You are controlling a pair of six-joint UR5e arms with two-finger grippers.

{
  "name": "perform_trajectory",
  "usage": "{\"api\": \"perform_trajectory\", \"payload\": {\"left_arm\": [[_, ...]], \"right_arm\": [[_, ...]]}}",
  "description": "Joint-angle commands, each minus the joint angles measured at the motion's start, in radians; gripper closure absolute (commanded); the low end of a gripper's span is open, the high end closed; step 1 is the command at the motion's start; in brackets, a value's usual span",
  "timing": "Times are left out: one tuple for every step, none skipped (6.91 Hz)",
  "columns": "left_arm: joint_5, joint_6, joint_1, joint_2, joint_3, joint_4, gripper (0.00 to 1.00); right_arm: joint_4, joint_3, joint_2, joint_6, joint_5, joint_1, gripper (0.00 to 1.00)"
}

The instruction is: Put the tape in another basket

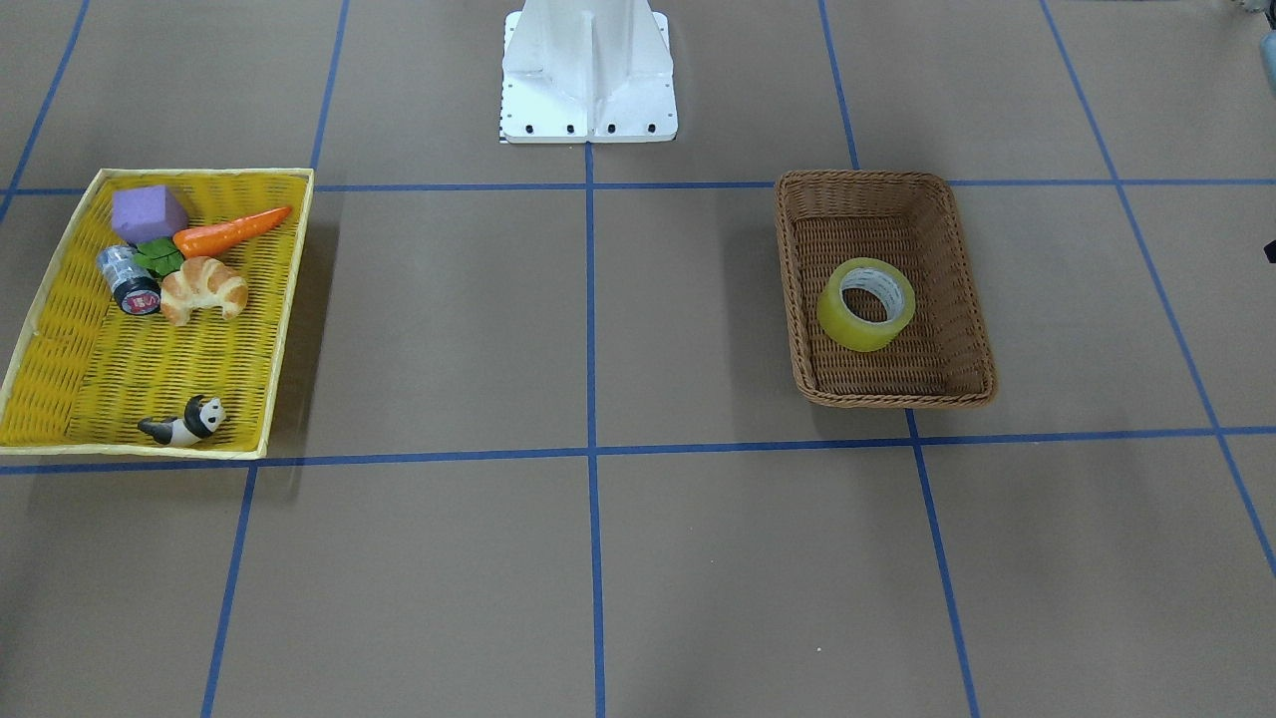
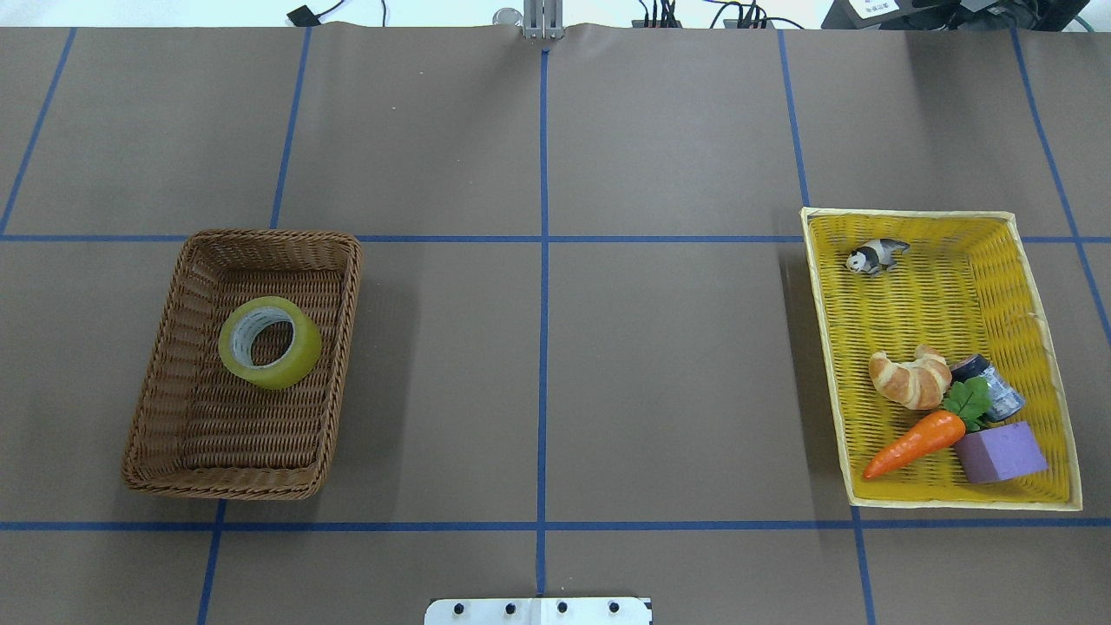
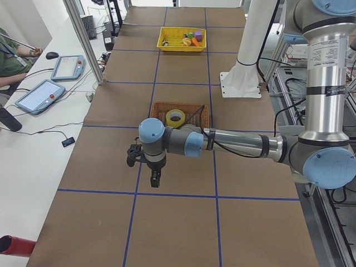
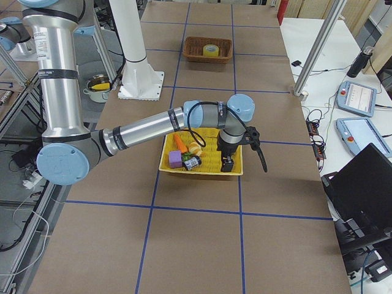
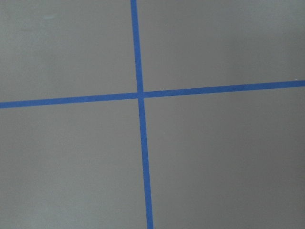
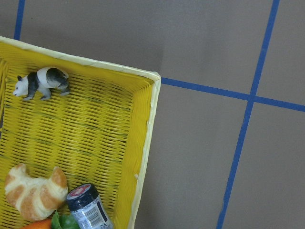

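You find the tape [image 2: 308,347] inside the brown basket [image 2: 174,347], on the left side of the table [image 2: 660,373] in the overhead view. It rests in the far half of the basket, a little toward the right wall. I cannot tell if it touches that wall. The roll lies almost flat and slightly tilted, so its hole, which is its axis, points roughly upward.

The left gripper [image 3: 154,179] appears only in the left side view. There it hangs above the bare table, nearer to that camera than the basket and well apart from it. Its wrist camera shows only brown table and crossing blue lines. From this gripper the tape lies farther along the table, toward the middle. I cannot tell whether its fingers are wide or narrow.

The right gripper [image 4: 227,164] appears only in the right side view, over the near edge of the yellow tray [image 2: 955,286]. Its wrist camera shows a tray corner with the panda [image 6: 43,82] and the croissant [image 6: 35,193]. The state of its fingers I also cannot tell.

In my judgement the tape is already in its goal basket. If you must grasp it again, the left arm is clearly the nearer one, and a grasp from above across one wall of the ring would suit it.
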Motion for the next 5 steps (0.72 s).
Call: {"api": "perform_trajectory", "payload": {"left_arm": [[-0.003,0.000,-0.003,0.000,0.000,0.000,0.02],[-0.002,0.000,-0.005,0.000,0.000,0.000,0.02],[-0.003,0.000,-0.009,0.000,0.000,0.000,0.02],[-0.002,0.000,-0.009,0.000,0.003,0.000,0.02],[-0.002,0.000,-0.009,0.000,0.005,0.000,0.02]], "right_arm": [[0.001,-0.001,0.003,0.001,0.001,0.001,0.00],[0.001,-0.001,0.006,0.001,0.001,0.001,0.00],[0.001,-0.001,0.007,0.001,-0.001,0.001,0.00],[0.001,-0.001,0.009,0.001,0.001,0.001,0.00],[0.001,-0.001,0.009,0.001,0.001,0.001,0.00]]}}
